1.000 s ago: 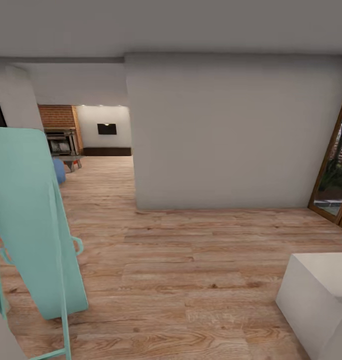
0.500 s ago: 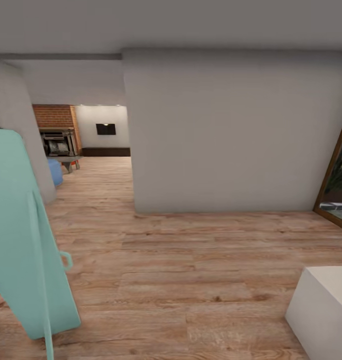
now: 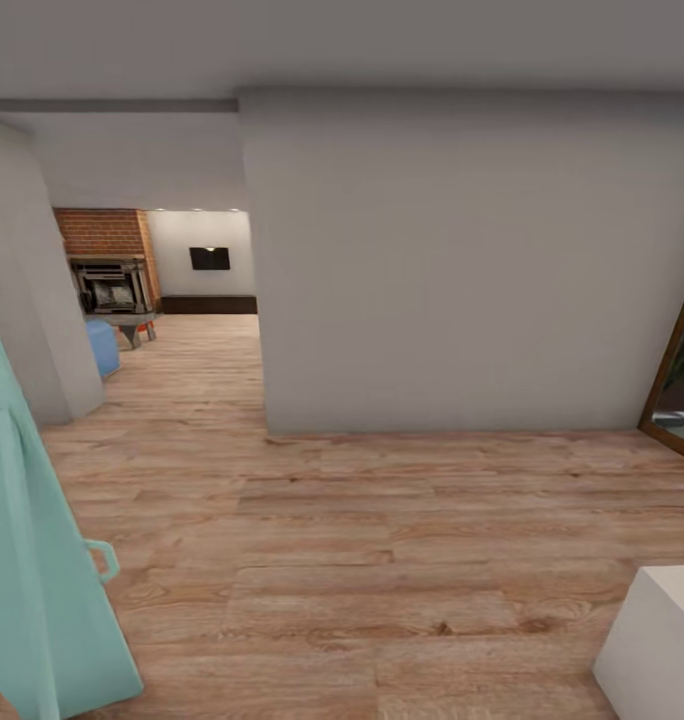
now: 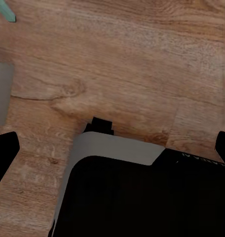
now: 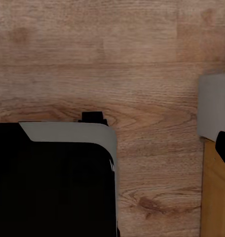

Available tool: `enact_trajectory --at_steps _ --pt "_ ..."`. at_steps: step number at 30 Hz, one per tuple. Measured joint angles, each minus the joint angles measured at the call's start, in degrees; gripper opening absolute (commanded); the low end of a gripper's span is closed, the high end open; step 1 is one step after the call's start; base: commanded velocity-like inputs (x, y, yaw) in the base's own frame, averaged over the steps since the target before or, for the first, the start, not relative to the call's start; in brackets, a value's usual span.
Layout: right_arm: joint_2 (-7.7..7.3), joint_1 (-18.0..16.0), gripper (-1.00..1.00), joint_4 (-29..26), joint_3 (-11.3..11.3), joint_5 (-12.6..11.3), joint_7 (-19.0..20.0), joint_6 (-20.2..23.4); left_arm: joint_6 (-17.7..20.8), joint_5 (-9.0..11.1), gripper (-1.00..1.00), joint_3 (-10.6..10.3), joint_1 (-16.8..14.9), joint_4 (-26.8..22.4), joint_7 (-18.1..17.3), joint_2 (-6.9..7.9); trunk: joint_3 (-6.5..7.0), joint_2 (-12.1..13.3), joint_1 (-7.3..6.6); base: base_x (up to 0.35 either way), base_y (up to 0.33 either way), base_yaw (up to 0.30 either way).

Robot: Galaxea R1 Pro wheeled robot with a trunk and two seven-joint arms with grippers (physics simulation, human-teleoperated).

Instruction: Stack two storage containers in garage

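Note:
The storage containers and the garage are out of view. Far off at the left, through an opening, lies the living room with its brick fireplace [image 3: 102, 258], wall TV [image 3: 210, 258] and a blue pouf [image 3: 102, 346]. In the left wrist view my left gripper [image 4: 112, 148] is open, its black fingertips [image 4: 5, 150] at the picture's two sides, over wood-plank floor and my own dark base. The right gripper [image 5: 112, 148] also looks open and empty, with one fingertip [image 5: 224, 148] at the picture's edge.
A broad grey wall [image 3: 462, 260] stands straight ahead, with the passage to the living room along its left. A tall teal panel [image 3: 32, 570] leans close at the left. A white block [image 3: 662, 640] sits at the lower right, and a wood-framed glass door [image 3: 677, 390] is at the right.
The whole view has shifted: the wall ahead looms nearer, and the teal panel and white block have slid toward the picture's lower corners. The camera moved, not the things.

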Motion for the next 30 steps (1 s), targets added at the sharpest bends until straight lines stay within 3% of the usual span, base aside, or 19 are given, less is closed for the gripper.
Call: enact_trajectory --at_steps 30 --pt "-0.09 0.0 1.0 0.0 -0.02 0.0 -0.04 -0.08 -0.6 -0.02 1.0 0.06 0.0 -0.01 0.0 -0.02 0.0 0.0 0.0 0.324 0.0 0.0"
